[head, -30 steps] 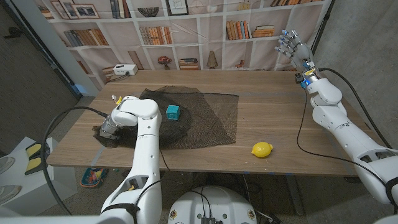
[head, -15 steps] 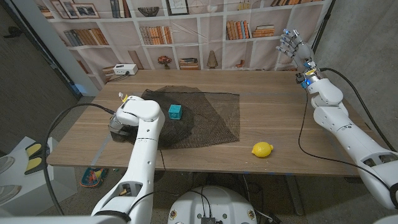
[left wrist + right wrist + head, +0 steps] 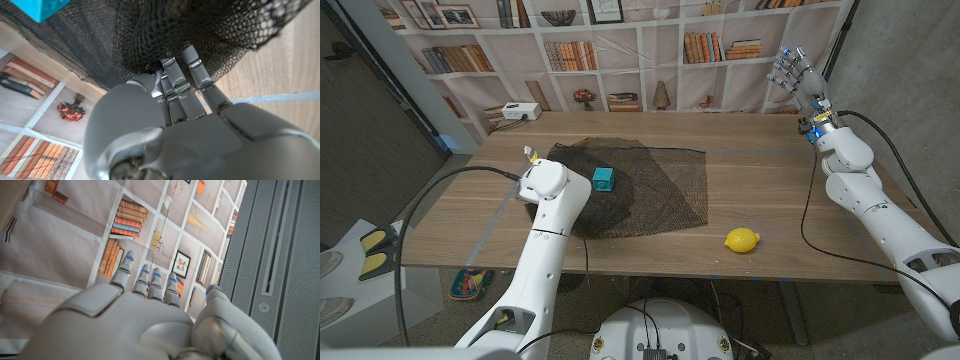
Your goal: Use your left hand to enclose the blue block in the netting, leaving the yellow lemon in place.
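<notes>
Two arms of a stationary robot work a wooden table (image 3: 760, 190) set before a bookshelf backdrop (image 3: 620, 50). The left arm reaches in from the near left, its elbow housing covering most of the left hand (image 3: 175, 95) in the head view. The left wrist view shows that hand's fingers (image 3: 192, 75) held close together and pushed into a gathered edge of the black netting (image 3: 640, 190), with the thumb alongside them; the mesh bunches over the fingertips, so the hand grips the netting's left edge.

The netting lies spread across the middle of the table, its left side lifted and rumpled by the arm, its right side flat. The blue block (image 3: 604, 178) sits on top of the mesh toward its far left part, just right of the left arm's elbow housing, uncovered; its corner also shows in the left wrist view (image 3: 42, 7). The yellow lemon (image 3: 742, 240) rests on bare wood near the table's near edge, right of the netting and apart from it.

The right hand (image 3: 796, 72) is raised above the table's far right corner, well away from the netting, fingers (image 3: 150, 280) spread and upright, holding nothing. A white box (image 3: 520, 111) stands at the far left of the table.
</notes>
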`<state>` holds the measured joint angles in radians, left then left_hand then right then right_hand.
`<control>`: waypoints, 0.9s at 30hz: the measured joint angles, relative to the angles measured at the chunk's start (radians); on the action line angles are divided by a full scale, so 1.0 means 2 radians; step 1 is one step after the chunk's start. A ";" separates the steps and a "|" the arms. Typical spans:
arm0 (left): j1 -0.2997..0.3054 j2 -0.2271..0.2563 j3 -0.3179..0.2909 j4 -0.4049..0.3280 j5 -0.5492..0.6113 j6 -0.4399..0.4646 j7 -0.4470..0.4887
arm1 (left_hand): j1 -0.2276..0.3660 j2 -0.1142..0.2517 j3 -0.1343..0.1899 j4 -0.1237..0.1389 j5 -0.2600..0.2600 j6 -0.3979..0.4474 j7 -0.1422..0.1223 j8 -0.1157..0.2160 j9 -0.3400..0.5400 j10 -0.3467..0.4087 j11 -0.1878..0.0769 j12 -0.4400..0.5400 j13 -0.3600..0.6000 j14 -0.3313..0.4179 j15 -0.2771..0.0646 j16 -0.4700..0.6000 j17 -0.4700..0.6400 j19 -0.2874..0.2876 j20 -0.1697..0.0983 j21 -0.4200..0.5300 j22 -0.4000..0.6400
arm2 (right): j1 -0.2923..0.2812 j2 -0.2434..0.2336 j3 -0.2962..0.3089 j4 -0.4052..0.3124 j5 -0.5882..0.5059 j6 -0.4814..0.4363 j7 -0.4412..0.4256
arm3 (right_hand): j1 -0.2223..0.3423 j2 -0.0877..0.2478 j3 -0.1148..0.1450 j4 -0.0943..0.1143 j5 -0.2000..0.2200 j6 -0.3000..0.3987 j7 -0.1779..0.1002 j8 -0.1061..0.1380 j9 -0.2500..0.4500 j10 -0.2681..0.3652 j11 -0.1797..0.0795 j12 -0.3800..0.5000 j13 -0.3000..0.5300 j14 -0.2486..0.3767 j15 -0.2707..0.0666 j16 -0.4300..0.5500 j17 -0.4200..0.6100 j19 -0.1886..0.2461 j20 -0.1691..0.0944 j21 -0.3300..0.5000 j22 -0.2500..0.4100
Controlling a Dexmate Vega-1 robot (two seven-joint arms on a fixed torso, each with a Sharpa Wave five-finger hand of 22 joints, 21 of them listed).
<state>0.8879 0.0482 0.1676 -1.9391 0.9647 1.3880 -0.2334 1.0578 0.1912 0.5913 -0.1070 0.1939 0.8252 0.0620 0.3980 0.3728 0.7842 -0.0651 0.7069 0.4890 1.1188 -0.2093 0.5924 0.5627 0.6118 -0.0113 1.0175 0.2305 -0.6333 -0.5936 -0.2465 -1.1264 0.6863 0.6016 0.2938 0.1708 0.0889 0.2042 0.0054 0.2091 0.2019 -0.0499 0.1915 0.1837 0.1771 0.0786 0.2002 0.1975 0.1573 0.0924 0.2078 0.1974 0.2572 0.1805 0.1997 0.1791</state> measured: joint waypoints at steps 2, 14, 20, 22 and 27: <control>-0.001 0.003 0.005 -0.006 -0.016 0.001 0.022 | 0.000 0.000 0.001 0.001 0.000 0.000 0.000 0.001 0.002 -0.001 -0.001 0.000 0.000 0.000 0.000 0.000 0.004 -0.001 -0.001 0.000 0.000 | -0.001 0.001 0.001 0.000 0.002 0.000 0.000 | 0.000 0.000 0.000 0.000 0.000 0.000 0.000 0.000 0.000 0.000 0.000 0.000 0.000 0.001 -0.001 0.000 0.000 0.000 0.000 0.000 0.000; -0.005 0.007 0.027 -0.044 -0.004 0.003 0.039 | 0.003 -0.001 -0.001 0.003 0.000 0.001 0.000 0.005 0.019 -0.001 -0.001 0.000 0.000 0.000 0.000 0.011 0.031 -0.003 0.002 0.018 -0.002 | -0.001 0.005 0.005 0.001 0.011 0.000 0.007 | 0.000 0.000 0.000 0.000 0.000 0.000 0.000 0.000 0.000 0.000 0.000 0.000 0.000 0.003 0.001 0.000 0.000 0.000 0.000 0.000 0.000; -0.005 0.009 0.039 -0.067 0.014 0.004 0.028 | 0.008 -0.001 0.001 0.005 0.000 0.001 0.000 0.009 0.026 -0.001 -0.001 0.000 0.000 0.000 0.000 0.015 0.043 -0.006 0.005 0.026 -0.004 | 0.002 0.009 0.006 0.009 0.014 0.001 0.012 | 0.000 0.000 0.000 0.000 0.000 0.000 0.000 0.000 0.000 0.000 0.000 0.000 0.000 0.003 0.001 0.000 0.000 0.000 0.000 0.000 0.000; -0.006 0.011 0.043 -0.074 0.015 0.004 0.027 | 0.008 -0.001 -0.001 0.006 0.000 0.001 0.000 0.009 0.029 -0.001 -0.001 0.000 0.000 0.000 0.000 0.015 0.046 -0.006 0.005 0.028 -0.004 | 0.003 0.010 0.006 0.010 0.015 0.002 0.014 | 0.000 0.000 0.000 0.000 0.000 0.000 0.000 0.000 0.000 0.000 0.000 0.000 0.000 0.003 0.001 0.000 0.000 0.000 0.000 0.000 0.000; -0.007 0.025 0.055 -0.100 -0.011 0.003 0.052 | 0.010 0.001 0.000 0.008 0.000 0.001 0.000 0.009 0.033 -0.001 -0.001 0.000 0.000 0.000 0.000 0.015 0.053 -0.006 0.005 0.031 -0.004 | 0.009 0.014 0.006 0.019 0.016 0.006 0.018 | 0.000 0.000 0.000 0.000 0.000 0.000 0.000 0.000 0.000 0.000 0.000 0.000 0.000 0.003 0.001 0.000 0.000 0.000 0.000 0.000 0.000</control>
<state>0.8737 0.0973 0.2786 -2.1383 0.9429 1.3941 -0.1302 1.0774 0.1926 0.5917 -0.0903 0.1940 0.8263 0.0630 0.4162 0.4388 0.7827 -0.0664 0.7071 0.4891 1.1185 -0.2089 0.6226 0.6688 0.5996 -0.0019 1.0804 0.2229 -0.6160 -0.5662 -0.2349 -1.0876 0.7183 0.6136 0.3292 0.1709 0.0889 0.2042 0.0054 0.2091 0.2019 -0.0499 0.1915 0.1837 0.1771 0.0786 0.2002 0.1975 0.1625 0.0944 0.2078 0.1973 0.2572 0.1805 0.1997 0.1791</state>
